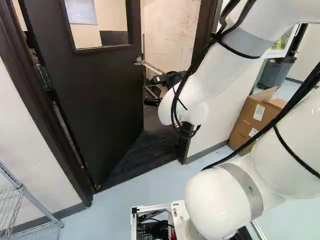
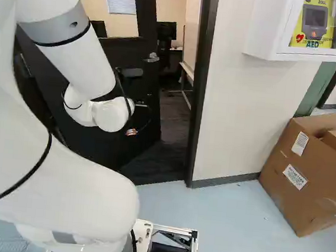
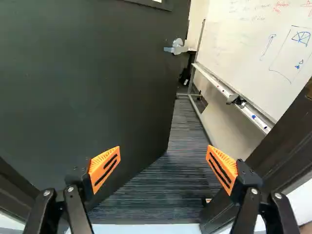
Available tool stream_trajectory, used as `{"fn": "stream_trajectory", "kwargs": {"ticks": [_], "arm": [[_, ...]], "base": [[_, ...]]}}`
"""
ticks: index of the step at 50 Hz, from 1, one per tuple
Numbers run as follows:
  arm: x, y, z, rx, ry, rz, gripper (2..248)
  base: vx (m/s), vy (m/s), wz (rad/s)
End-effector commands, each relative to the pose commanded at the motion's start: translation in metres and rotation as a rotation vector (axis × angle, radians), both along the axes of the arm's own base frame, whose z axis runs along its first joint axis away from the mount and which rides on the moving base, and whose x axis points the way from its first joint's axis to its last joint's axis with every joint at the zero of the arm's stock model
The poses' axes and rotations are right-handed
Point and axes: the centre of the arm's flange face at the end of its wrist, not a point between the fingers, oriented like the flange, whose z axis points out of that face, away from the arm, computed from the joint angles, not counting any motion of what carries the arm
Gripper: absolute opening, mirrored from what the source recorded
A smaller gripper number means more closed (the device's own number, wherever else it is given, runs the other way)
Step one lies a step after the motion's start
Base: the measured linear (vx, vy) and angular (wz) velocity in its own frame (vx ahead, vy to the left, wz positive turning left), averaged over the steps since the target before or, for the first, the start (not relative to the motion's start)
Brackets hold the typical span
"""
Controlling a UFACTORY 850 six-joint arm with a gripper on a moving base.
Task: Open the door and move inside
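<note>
The dark door (image 1: 100, 95) stands partly open, swung into the room beyond, with its lever handle (image 1: 140, 61) near the free edge. My gripper (image 1: 167, 79) is at the doorway in the left base view, its fingertips hard to make out there. In the wrist view the gripper (image 3: 163, 163) is wide open with nothing between its orange pads. The door's face (image 3: 87, 73) and handle (image 3: 178, 47) lie ahead of the fingers, apart from them. Dark carpet (image 3: 180, 151) shows through the opening.
The door frame's post (image 2: 201, 87) rises beside the opening. Past it are a white wall, cardboard boxes (image 2: 306, 169) and a white AED cabinet (image 2: 269, 28). A wire rack (image 1: 15, 200) stands at the left. Inside the room is a whiteboard (image 3: 263, 48) on a metal stand.
</note>
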Motion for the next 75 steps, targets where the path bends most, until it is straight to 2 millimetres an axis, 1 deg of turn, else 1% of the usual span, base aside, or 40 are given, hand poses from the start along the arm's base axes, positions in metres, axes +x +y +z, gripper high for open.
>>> {"fn": "stream_trajectory", "kwargs": {"ticks": [20,36,68,75], "arm": [[0.0000,0.0000,0.0000,0.000,0.000,0.000,247],[0.0000,0.0000,0.0000,0.000,0.000,0.000,247],[0.0000,0.0000,0.0000,0.000,0.000,0.000,247],[0.0000,0.0000,0.0000,0.000,0.000,0.000,247]], "base": [[0.008,0.000,-0.001],[0.088,0.007,0.023],[0.133,0.098,0.160],[0.129,0.086,0.047]]}}
